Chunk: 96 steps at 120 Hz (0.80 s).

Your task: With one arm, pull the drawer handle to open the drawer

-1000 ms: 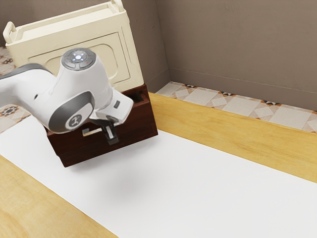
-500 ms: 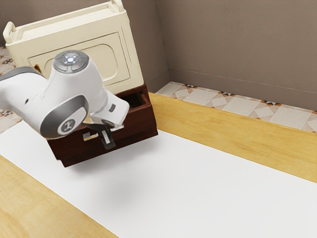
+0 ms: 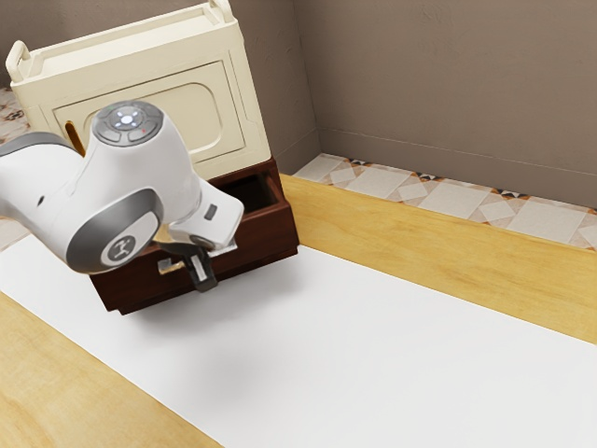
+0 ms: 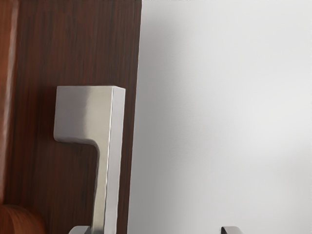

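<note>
My gripper point(image 3: 202, 278) is at the dark wooden drawer front point(image 3: 266, 233), over the middle of its metal handle point(image 3: 170, 267). The drawer stands partly open, with a dark gap point(image 3: 261, 198) behind its front. In the wrist view the handle point(image 4: 87, 113) runs along the drawer front point(image 4: 63, 44) down to the open gripper point(image 4: 155, 230). One fingertip point(image 4: 79, 230) is on the drawer side of the handle bar; the other fingertip point(image 4: 231, 230) stands well away on the outer side. The handle's middle is partly hidden.
A cream cabinet point(image 3: 247, 112) with raised end handles stands above the drawer unit. An orange-brown knob point(image 3: 74, 136) shows beside the arm. White covering point(image 3: 373, 345) lies on the wooden table point(image 3: 438, 252) before the drawer.
The drawer front has come outward, widening the gap behind it. My hand has moved with it, toward the exterior view's lower left.
</note>
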Each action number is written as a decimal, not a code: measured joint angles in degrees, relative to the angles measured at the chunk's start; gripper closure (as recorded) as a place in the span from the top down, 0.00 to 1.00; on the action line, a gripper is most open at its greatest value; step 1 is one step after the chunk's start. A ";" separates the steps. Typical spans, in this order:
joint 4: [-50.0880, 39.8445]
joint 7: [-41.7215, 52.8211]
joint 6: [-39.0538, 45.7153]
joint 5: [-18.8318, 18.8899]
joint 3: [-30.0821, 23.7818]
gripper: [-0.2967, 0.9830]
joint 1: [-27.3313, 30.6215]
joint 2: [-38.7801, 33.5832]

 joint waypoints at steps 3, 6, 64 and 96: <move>-0.02 -0.04 -0.04 -0.08 -0.18 0.47 0.01 -0.12; -0.10 -0.07 -0.08 -0.15 -0.30 0.47 0.00 -0.19; -2.83 -0.59 -0.36 -1.68 -1.26 0.47 -0.03 -3.37; -2.96 -0.74 -0.83 -1.86 -1.28 0.46 -0.03 -4.08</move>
